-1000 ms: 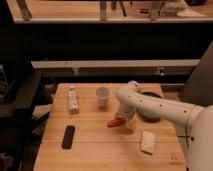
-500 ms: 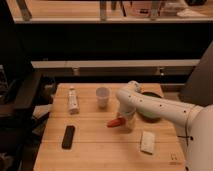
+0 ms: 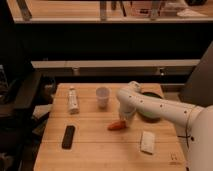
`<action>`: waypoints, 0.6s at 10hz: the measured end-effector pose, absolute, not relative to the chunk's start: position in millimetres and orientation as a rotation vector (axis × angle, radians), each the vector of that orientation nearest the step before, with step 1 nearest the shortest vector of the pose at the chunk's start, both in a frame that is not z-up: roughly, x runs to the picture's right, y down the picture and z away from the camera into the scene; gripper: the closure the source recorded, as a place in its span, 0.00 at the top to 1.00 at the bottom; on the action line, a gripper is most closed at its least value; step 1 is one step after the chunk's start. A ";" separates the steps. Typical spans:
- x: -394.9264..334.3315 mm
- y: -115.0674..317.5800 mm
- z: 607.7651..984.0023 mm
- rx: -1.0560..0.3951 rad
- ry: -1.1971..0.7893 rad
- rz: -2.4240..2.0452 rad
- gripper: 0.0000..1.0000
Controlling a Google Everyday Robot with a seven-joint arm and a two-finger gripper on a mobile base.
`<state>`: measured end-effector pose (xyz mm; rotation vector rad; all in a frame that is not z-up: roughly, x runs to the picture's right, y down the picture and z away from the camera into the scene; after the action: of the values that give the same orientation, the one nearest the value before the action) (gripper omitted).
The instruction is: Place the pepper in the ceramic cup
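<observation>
The red-orange pepper (image 3: 115, 126) lies on the wooden table (image 3: 100, 150), a little right of its middle. My gripper (image 3: 124, 121) is down at the pepper's right end, at the tip of the white arm that reaches in from the right. The white ceramic cup (image 3: 102, 96) stands upright behind and to the left of the pepper, apart from the gripper.
A white tube-like bottle (image 3: 73, 100) lies at the left rear of the table. A black remote (image 3: 68, 136) rests at the front left and a white packet (image 3: 147, 141) at the front right. A dark green bowl (image 3: 152, 109) sits behind the arm, partly hidden.
</observation>
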<state>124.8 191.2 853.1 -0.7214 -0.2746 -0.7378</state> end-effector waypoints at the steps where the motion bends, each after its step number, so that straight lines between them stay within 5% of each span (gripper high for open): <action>1: 125.3 190.6 850.0 -0.719 -0.275 -0.734 0.10; 4: 128.4 177.7 841.7 -0.710 -0.271 -0.733 0.06; 6: 130.1 164.4 831.0 -0.701 -0.267 -0.735 0.18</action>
<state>130.1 164.4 831.0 -0.7013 -0.2669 -0.7347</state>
